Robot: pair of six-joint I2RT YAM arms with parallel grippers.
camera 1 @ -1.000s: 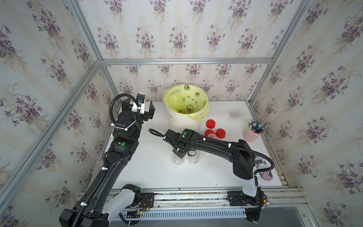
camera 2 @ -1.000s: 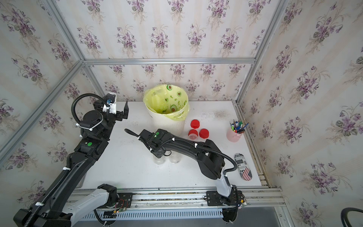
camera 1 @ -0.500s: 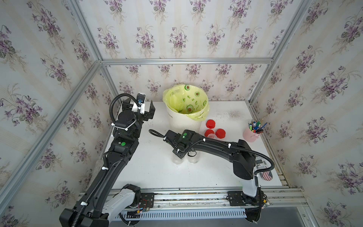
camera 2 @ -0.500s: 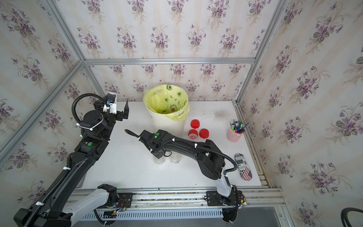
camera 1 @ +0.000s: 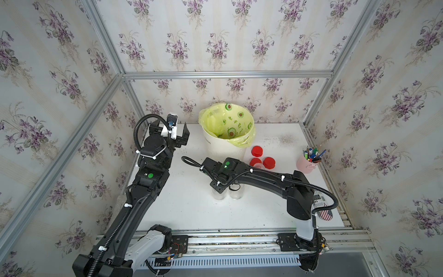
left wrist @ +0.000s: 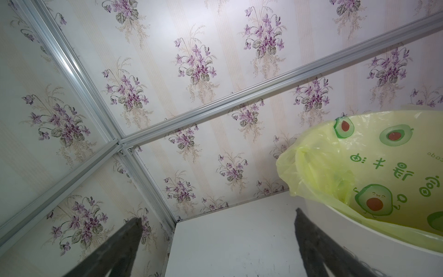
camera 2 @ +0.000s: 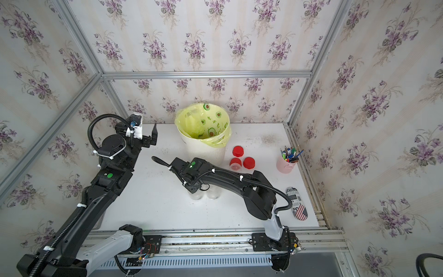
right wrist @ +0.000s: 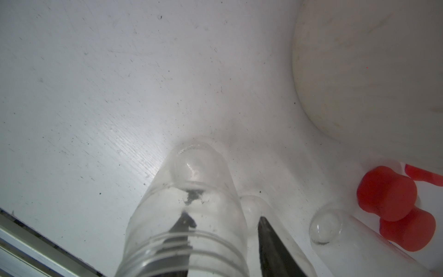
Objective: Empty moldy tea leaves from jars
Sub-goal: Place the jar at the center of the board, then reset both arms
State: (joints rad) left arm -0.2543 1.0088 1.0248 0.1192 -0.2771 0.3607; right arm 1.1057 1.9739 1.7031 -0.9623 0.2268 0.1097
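Upright, near-empty jar (right wrist: 191, 182) on table (right wrist: 96, 96): right gripper (right wrist: 223, 215) fingers (right wrist: 271, 239) newly eased apart astride it, so it looks emptied and released; left gripper (left wrist: 218, 214) spread wide, holding nothing.

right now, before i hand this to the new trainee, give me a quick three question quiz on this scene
1. How many red caps can you count?
2. True or false: the left fingers are closed on something.
3. The right gripper is at: A the bin, B the clear jars, C the pen cup.
Key: 1 three; 2 false, they stand wide apart and empty; 3 B.
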